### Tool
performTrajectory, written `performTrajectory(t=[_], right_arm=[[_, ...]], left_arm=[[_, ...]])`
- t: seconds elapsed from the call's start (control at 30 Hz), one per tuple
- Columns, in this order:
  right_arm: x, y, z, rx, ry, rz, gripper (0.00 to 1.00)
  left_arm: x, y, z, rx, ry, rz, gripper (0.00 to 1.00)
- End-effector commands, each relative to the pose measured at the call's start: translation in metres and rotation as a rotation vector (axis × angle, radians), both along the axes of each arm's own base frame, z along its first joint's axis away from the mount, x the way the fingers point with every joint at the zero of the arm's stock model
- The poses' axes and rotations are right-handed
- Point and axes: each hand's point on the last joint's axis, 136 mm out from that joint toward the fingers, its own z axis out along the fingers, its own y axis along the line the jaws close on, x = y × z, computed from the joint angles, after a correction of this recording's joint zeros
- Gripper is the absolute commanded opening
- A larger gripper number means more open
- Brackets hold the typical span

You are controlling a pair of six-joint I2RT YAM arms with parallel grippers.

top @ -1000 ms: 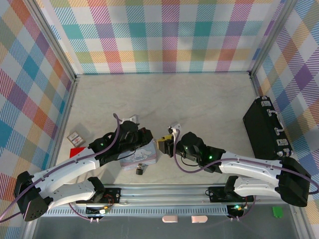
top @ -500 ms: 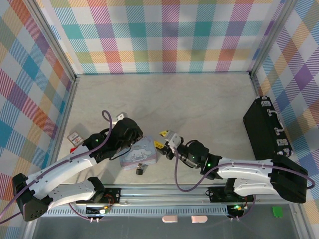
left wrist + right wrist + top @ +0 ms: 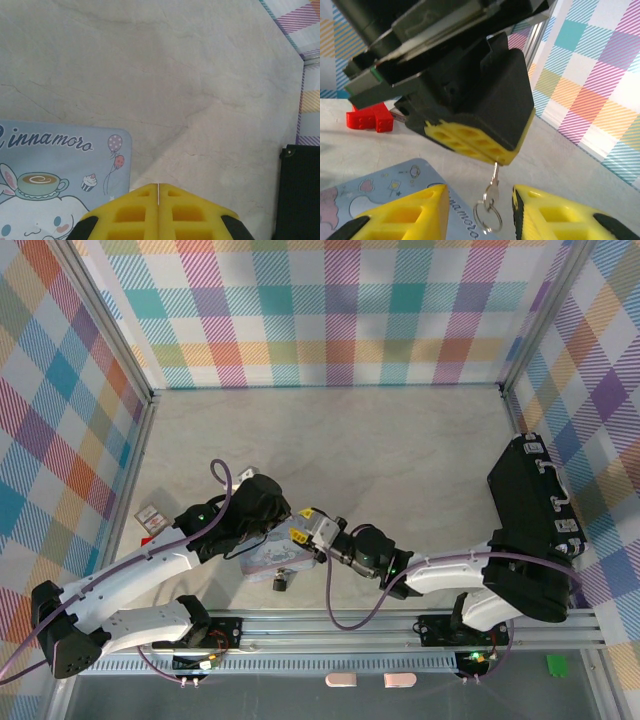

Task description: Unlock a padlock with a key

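The small thin silver key [image 3: 494, 176] hangs straight down above the pale blue tin printed with a cartoon rabbit [image 3: 272, 557], its blade pinched between the closed yellow pads of the left gripper [image 3: 490, 156], and a wire ring [image 3: 488, 201] hangs from its lower end. The right gripper [image 3: 481, 210] stands with its two yellow fingers [image 3: 407, 215] a moderate way apart, one on each side of this ring; they hold nothing, and I cannot tell if they touch the ring. In the top view both grippers meet over the right part of the tin. The tiny dark padlock with a silver shackle [image 3: 281, 581] lies on the pale marble-look table [image 3: 400, 450] just beside the near edge of the tin, free of both grippers. A red toy brick [image 3: 153, 540] lies well to the left of the tin, and a big black case [image 3: 530, 510] lies far to the right of it, near the checked wall.
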Motion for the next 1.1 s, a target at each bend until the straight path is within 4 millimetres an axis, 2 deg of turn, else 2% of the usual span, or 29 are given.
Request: performTrajectory(t=[0.0,0.37,0.53,1.07], right_arm=[[0.005,0.005,0.026,0.084,-0.045,-0.033,0.38],[0.021,0.010,0.009,0.076,-0.035,-0.115,0.34],[0.023,0.011,0.005,0.074,-0.021,-0.127,0.29],[0.031,0.008,-0.007,0.040,-0.020,-0.182,0.23]], left_arm=[[-0.002,-0.012,0.013,-0.053,-0.021,-0.026,0.00],[-0.002,-0.014,0.011,-0.057,-0.016,-0.028,0.00],[-0.002,-0.014,0.012,-0.057,-0.017,-0.030,0.00],[-0.002,-0.010,0.015,-0.043,-0.029,-0.024,0.00]])
